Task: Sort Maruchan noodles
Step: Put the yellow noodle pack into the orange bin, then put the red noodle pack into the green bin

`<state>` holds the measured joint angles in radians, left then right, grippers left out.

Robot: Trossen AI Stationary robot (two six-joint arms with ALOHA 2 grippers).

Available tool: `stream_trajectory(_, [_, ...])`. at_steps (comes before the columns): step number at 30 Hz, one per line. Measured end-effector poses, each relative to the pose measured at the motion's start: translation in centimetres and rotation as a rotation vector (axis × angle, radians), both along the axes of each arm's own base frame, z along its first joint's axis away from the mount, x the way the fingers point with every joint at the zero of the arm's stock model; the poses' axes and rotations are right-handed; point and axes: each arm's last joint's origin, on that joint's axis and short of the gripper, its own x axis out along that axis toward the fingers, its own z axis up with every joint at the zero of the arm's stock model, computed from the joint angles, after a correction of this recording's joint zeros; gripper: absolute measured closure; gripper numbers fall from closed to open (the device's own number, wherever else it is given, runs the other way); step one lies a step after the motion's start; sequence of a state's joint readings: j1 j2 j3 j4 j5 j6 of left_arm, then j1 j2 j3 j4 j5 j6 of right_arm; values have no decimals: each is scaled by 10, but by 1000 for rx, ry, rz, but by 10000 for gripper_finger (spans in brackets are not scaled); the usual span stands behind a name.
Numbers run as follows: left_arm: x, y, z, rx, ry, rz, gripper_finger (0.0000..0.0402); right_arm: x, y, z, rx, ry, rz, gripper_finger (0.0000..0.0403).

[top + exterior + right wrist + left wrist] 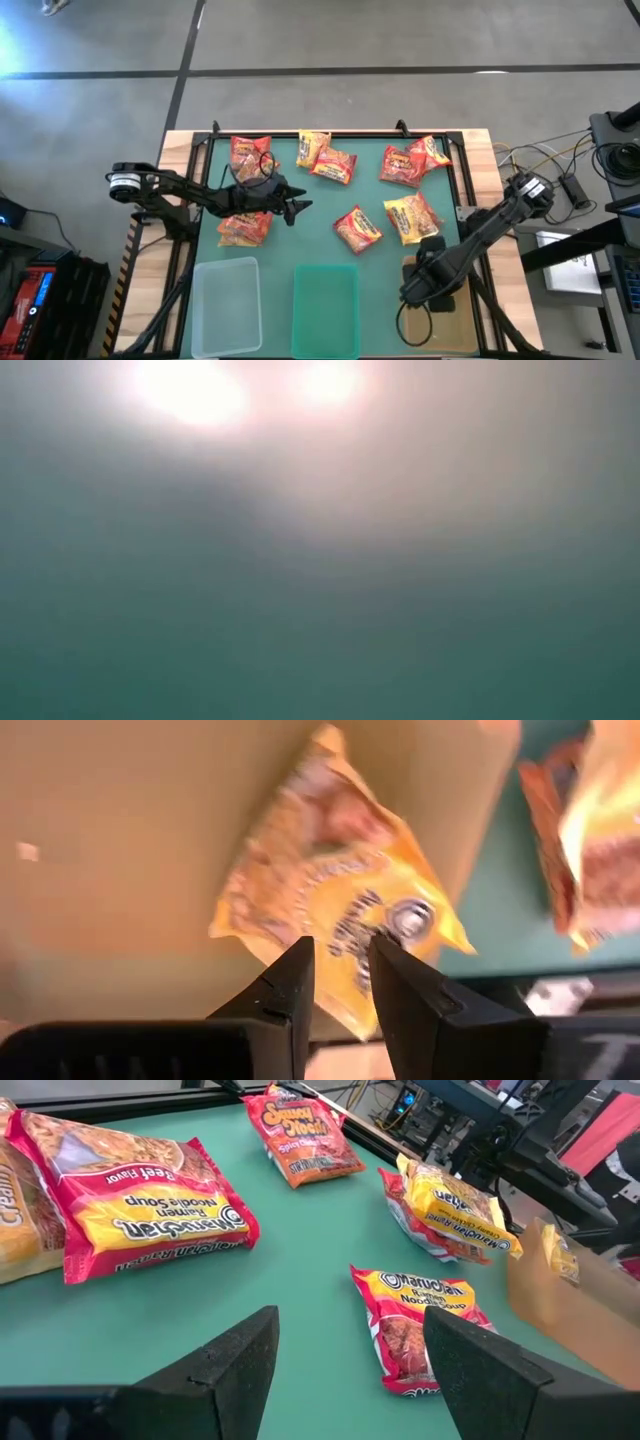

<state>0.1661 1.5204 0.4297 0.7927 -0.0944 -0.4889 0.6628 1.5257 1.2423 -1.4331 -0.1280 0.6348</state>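
While the right gripper (340, 970) stands barely parted above a yellow Maruchan packet (335, 910) in the tan bin (130, 850); left gripper (350, 1355) open wide, hovering over the green mat (300, 1260).

My low view is a blur of teal haze and glare. From above, the right gripper (428, 285) covers the tan bin's (420, 330) contents. The wrist camera's yellow Maruchan packet (340, 920) is smeared.

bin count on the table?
3, in a row along one table edge: clear bin left, green bin middle, brown bin right, partly covered by the right arm.
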Motion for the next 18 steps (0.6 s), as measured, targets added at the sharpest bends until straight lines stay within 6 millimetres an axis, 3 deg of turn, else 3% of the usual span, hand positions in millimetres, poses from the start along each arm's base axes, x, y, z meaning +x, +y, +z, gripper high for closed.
stream_trajectory(5, [0, 0, 1, 0, -11, 1, 169, -7, -7, 7, -51, 16, -1, 314])
stream_trajectory(10, [6, -2, 7, -9, -36, -6, 169, 4, -16, 14, -195, -233, 23, 314])
stream_trajectory(13, [9, -7, 9, -10, -35, -26, 169, 14, -29, 18, -297, -415, -109, 314])
stream_trajectory(18, [11, -11, 10, 7, -32, -47, 169, 26, -56, 29, -252, -548, -320, 314])
